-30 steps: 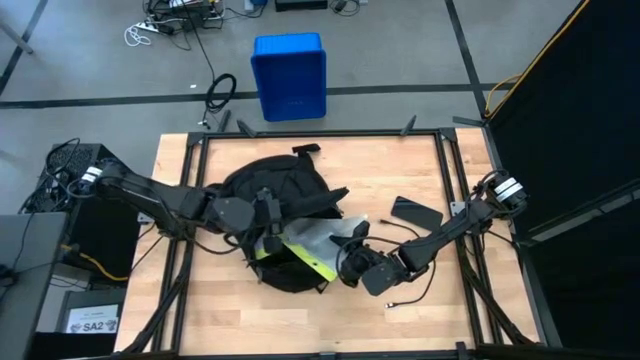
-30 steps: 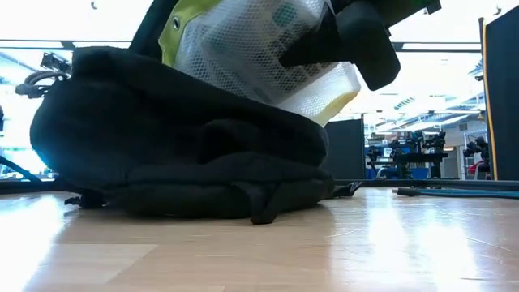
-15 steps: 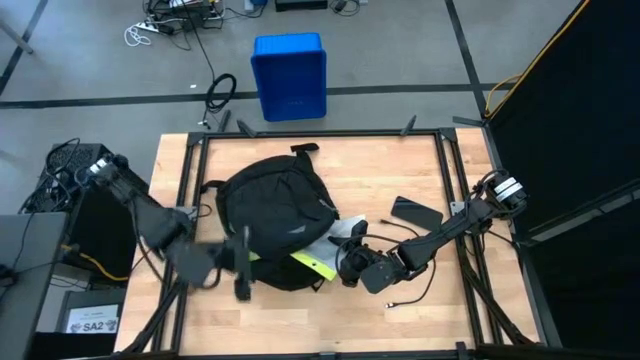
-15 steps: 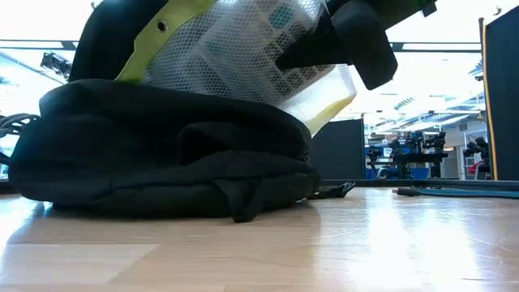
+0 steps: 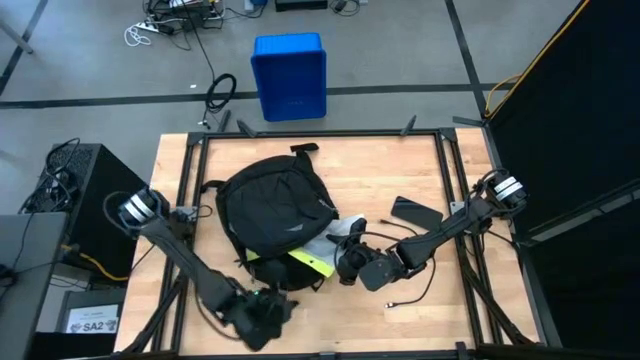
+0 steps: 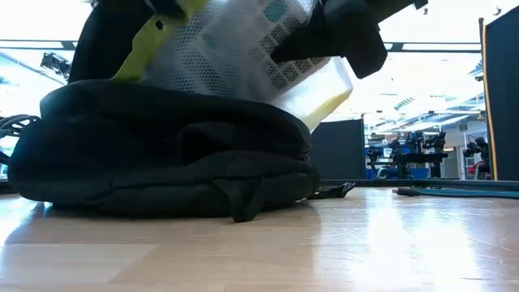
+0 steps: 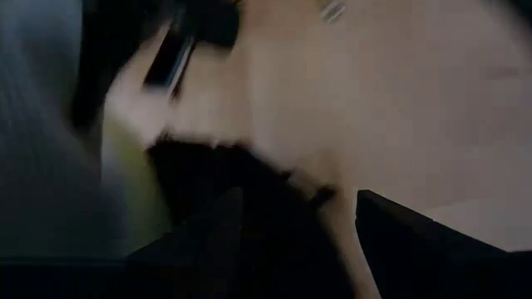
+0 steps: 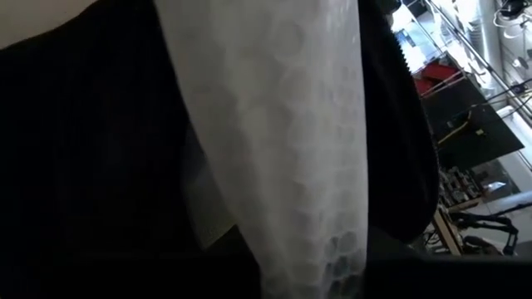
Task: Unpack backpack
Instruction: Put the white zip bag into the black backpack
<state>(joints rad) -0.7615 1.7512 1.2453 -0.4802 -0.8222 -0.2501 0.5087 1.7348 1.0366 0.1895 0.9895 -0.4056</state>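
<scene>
The black backpack (image 5: 272,208) lies flat on the wooden table, left of centre; in the low view it shows as a dark mound (image 6: 162,154). A white mesh pouch with a yellow-green edge (image 5: 318,258) sticks out at its near right side and slants up over it (image 6: 243,49). My right gripper (image 5: 348,262) is shut on the pouch. My left gripper (image 5: 262,318) hangs near the table's near edge, clear of the backpack; its fingers (image 7: 224,241) stand apart with nothing between them. My right gripper pinches the mesh pouch between its two fingers at the end that sticks out of the backpack (image 8: 316,249). The fingers come from the table's right, nearly level. That end (image 6: 324,81) is held up above the table; the pouch's other end lies against the backpack's top.
A flat black object (image 5: 415,212) and a thin cable (image 5: 405,298) lie on the table's right half. A blue plastic bin (image 5: 289,75) stands on the floor beyond the far edge. A metal frame (image 5: 190,150) runs around the table. Bare wood shows along the near edge.
My left gripper has left the backpack and swung down toward the table's near edge. The backpack has dropped flat and shifted a little toward the left. My right gripper has kept its hold on the pouch.
</scene>
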